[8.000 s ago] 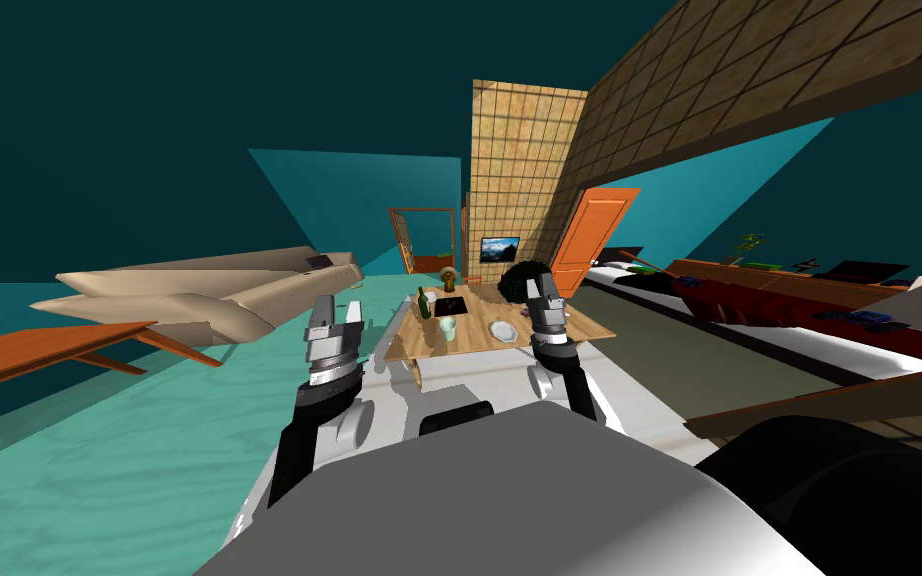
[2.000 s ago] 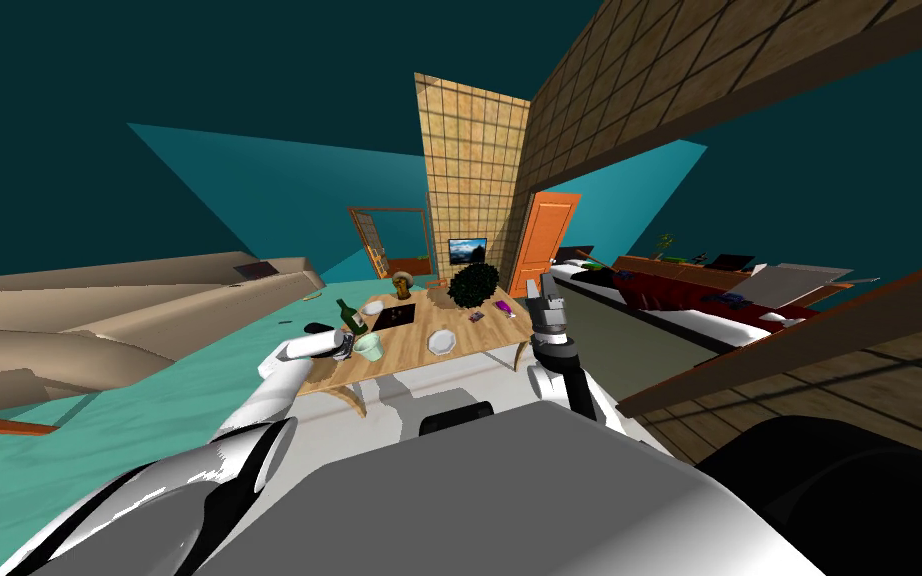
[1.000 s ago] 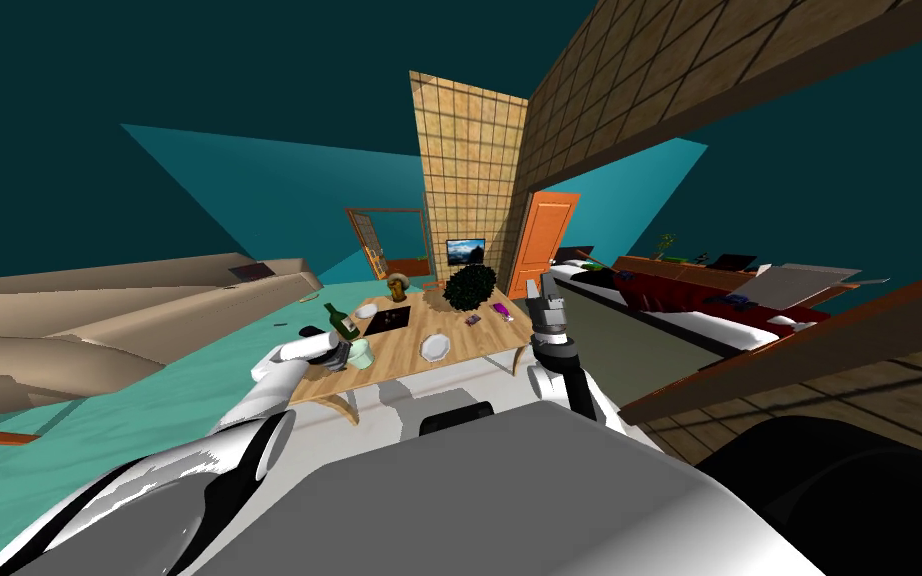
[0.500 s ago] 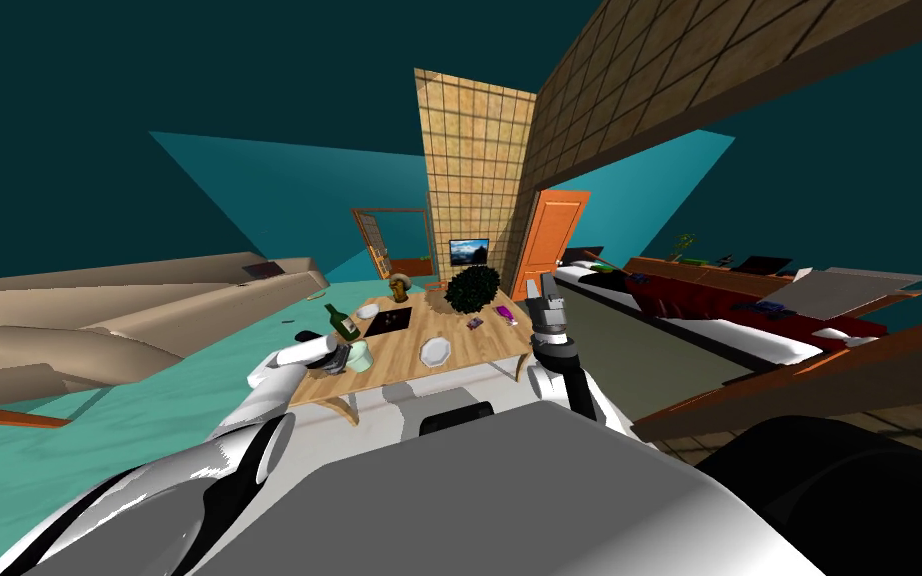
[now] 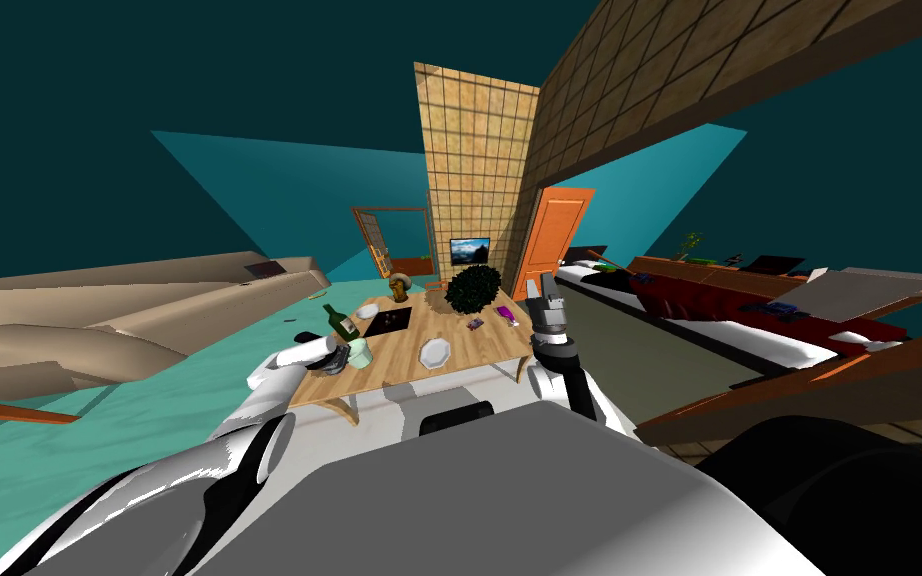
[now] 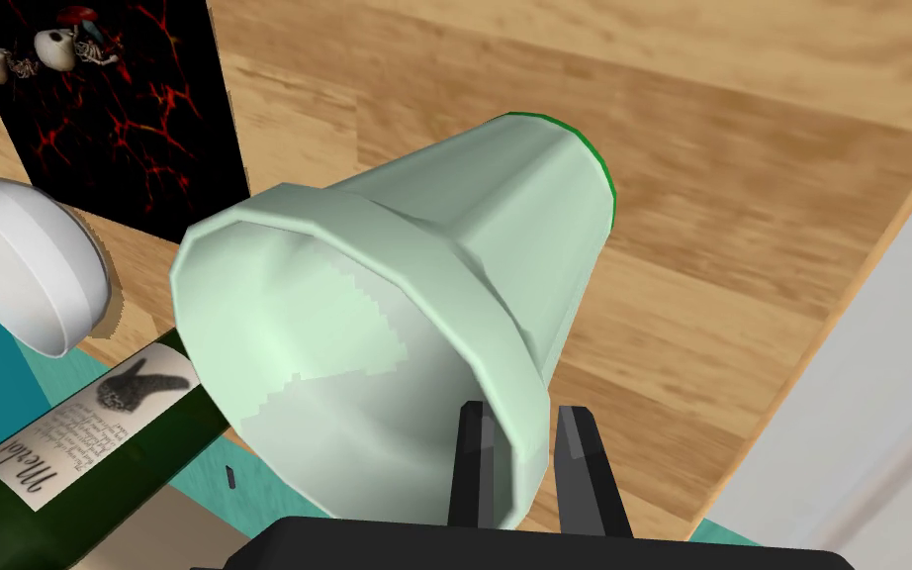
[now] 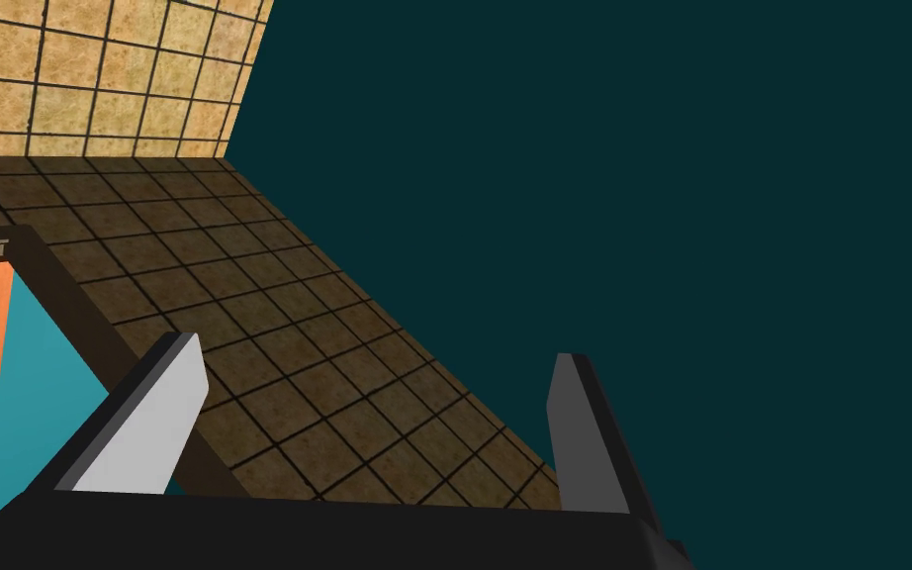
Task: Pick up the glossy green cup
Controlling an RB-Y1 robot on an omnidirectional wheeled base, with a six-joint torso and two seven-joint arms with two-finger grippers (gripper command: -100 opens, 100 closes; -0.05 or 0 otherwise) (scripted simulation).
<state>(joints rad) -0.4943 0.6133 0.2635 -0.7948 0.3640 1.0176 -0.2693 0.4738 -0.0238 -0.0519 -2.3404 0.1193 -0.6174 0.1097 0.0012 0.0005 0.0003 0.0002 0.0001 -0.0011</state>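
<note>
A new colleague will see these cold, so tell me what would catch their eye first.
First comes the pale green cup, large before the left wrist camera, its wall pinched at the rim by the left gripper, one finger inside and one outside. Beside it, near the wooden table edge, are a dark green labelled bottle and a white bowl. The right gripper stands open near the table's right corner.

Cup [image 6: 424, 287] pale mint, dark green base edge; bottle [image 6: 88, 440] dark green, white label; table [image 6: 741, 198] light wood-grain.
</note>
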